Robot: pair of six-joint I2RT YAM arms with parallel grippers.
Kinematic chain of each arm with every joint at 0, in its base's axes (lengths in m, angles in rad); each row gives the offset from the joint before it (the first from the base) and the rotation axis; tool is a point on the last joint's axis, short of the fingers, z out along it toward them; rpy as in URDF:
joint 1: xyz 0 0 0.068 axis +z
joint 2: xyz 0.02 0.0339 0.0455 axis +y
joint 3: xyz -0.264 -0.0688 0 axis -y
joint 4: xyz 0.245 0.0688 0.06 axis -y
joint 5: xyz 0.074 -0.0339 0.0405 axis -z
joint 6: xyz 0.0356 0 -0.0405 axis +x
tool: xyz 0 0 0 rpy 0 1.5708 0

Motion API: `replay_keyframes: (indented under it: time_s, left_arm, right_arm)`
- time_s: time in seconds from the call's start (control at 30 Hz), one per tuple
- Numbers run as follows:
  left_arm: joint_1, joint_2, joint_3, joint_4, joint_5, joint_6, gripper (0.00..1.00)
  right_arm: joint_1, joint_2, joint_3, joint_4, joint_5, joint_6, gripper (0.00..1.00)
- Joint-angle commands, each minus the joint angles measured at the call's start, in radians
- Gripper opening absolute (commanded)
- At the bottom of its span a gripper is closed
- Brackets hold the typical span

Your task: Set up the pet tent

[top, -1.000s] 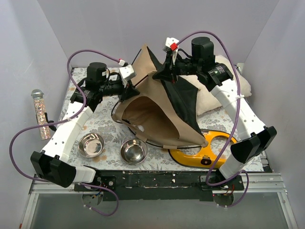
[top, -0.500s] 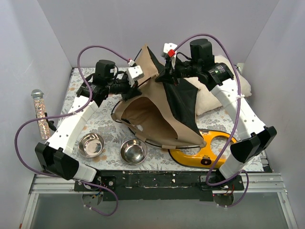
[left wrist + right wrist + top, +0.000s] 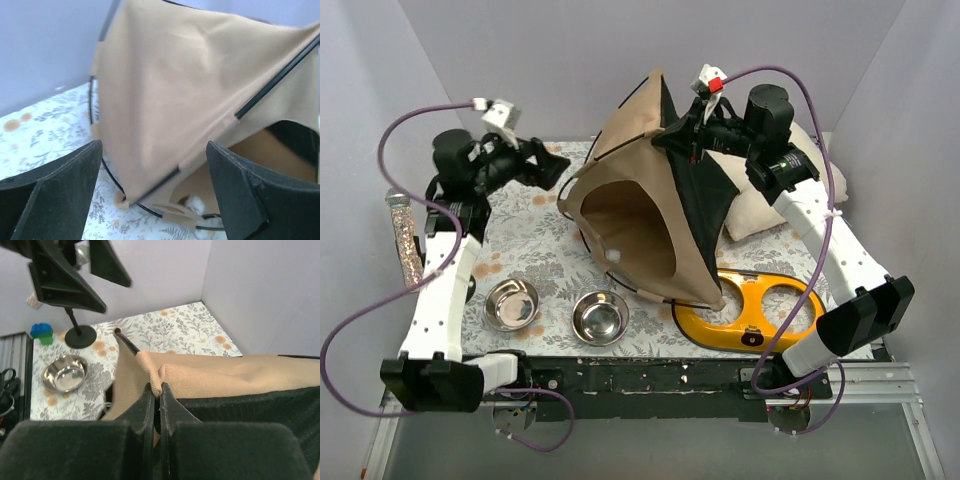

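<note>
- The left gripper (image 3: 556, 168) (image 3: 154, 145) now has its jaws spread wide with nothing between them. A second ago it was clamped at the left edge of the pet tent (image 3: 640, 170); it has since let go and drawn back to the left, clear of the fabric.
- Its wrist view looks between the two black fingers (image 3: 55, 195) at the tent's tan side panel (image 3: 170, 85) and a thin black rod (image 3: 277, 80).
- The right gripper (image 3: 682, 140) (image 3: 155, 390) stays pinched on the tent's upper fabric edge (image 3: 215, 375), and has moved up and to the right.
- The tent stands taller than before on the floral table (image 3: 535, 255), its peak up near the back wall. Its doorway faces front-left, with the white pom-pom (image 3: 612, 255) inside.
- The yellow bowl stand (image 3: 790, 305) lies at the tent's front-right corner, and the cream cushion (image 3: 760, 212) sits behind it.
- Two steel bowls (image 3: 512, 303) are unmoved near the front edge.
</note>
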State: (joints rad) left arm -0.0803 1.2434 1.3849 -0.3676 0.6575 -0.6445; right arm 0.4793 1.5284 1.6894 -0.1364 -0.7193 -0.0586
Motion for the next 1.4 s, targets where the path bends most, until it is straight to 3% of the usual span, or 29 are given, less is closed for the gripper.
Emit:
replay_keyframes:
  time_s: [0.0, 0.17, 0.3, 0.63, 0.8, 1.0, 1.37]
  left_arm:
    - [0.079, -0.154, -0.105, 0.135, -0.022, -0.211, 0.86]
    - [0.175, -0.266, -0.348, 0.153, -0.025, -0.23, 0.89]
    - [0.272, -0.234, -0.441, 0.18, -0.029, -0.438, 0.87]
    - [0.283, -0.171, -0.773, 0.412, 0.004, -0.694, 0.78]
    - [0.263, 0.025, -0.811, 0.642, 0.083, -0.825, 0.7]
    - [0.203, 0.25, -0.758, 0.795, 0.093, -0.905, 0.61]
    - [0.059, 0.473, -0.718, 1.01, 0.082, -1.0, 0.54]
  right_arm:
    - [-0.03, -0.016, -0.017, 0.165, 0.049, 0.152, 0.01]
    - [-0.045, -0.008, -0.016, 0.204, 0.043, 0.201, 0.01]
    - [-0.05, -0.011, -0.022, 0.221, 0.043, 0.223, 0.01]
    - [-0.051, -0.013, -0.014, 0.242, 0.072, 0.264, 0.01]
    - [-0.051, -0.005, 0.003, 0.254, 0.083, 0.301, 0.01]
    - [-0.053, 0.004, 0.036, 0.25, 0.098, 0.31, 0.01]
    - [-0.053, 0.027, 0.072, 0.228, 0.112, 0.281, 0.01]
